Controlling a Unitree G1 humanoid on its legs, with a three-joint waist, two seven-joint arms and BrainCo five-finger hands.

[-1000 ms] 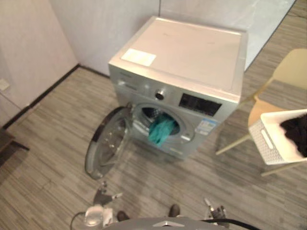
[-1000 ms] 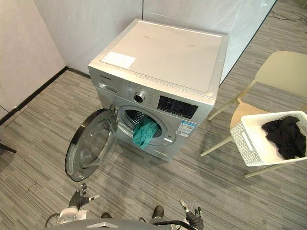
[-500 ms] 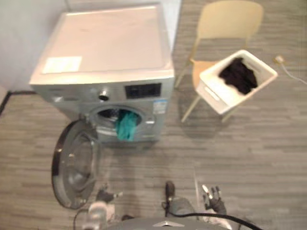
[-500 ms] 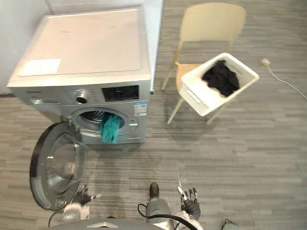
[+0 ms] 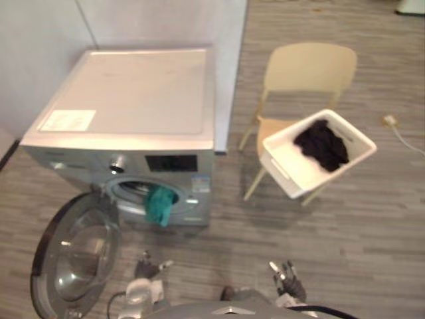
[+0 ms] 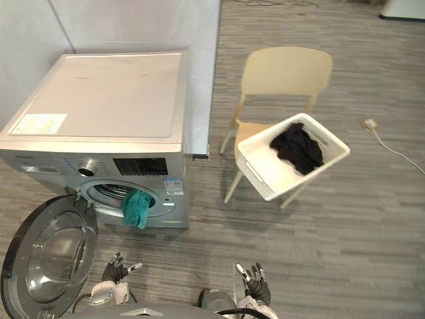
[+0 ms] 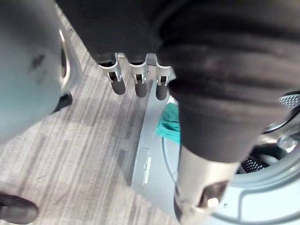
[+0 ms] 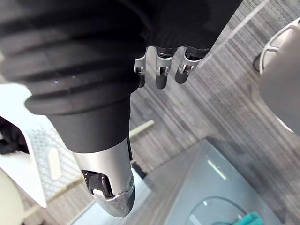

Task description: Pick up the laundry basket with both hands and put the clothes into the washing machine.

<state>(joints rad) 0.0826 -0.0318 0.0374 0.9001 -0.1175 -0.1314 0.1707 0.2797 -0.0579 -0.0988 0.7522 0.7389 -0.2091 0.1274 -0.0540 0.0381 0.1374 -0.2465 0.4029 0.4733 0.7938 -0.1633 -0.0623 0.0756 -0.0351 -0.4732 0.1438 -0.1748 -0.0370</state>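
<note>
The white perforated plastic laundry basket (image 6: 255,174) of black clothes (image 6: 297,147) sits tilted on the pale beige chair (image 6: 285,70). It lies nearer mid-view than a moment ago because the head turned, probably lining up the pickup. The left hand (image 6: 116,269) and right hand (image 6: 254,286) hang relaxed and empty, well apart from it. The silver front-loading washing machine (image 6: 99,100) stands door-open on grey plank flooring (image 6: 372,226).

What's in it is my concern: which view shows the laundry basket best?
Right eye view: the whole laundry basket sits on the chair, dark clothes inside. Left eye view shows the same; right wrist view catches one perforated wall.
</note>
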